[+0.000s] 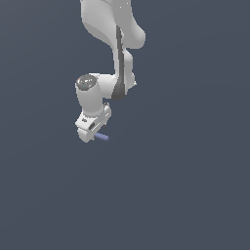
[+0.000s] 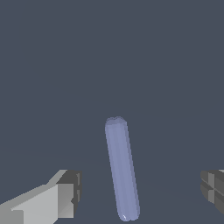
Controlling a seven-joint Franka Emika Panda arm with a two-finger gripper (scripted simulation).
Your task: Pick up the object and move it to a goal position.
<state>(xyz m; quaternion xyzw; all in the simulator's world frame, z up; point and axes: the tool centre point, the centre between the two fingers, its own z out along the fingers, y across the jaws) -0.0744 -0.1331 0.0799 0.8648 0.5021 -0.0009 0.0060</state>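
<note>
The object is a tiny thin periwinkle-blue rod point(image 1: 102, 137) lying on the dark grey floor. In the exterior view it sticks out toward the view's right from under the white gripper point(image 1: 93, 135), which hangs low over it. In the wrist view the rod point(image 2: 121, 168) lies lengthwise between the two fingers, nearer the white and grey finger point(image 2: 65, 197) than the other finger point(image 2: 212, 188). The gripper point(image 2: 140, 192) is open, with wide gaps on both sides of the rod, and neither finger touches it. No goal marker shows.
The white arm point(image 1: 114, 58) comes down from the exterior view's top to the gripper. Flat dark grey floor point(image 1: 185, 185) fills everything else in both views.
</note>
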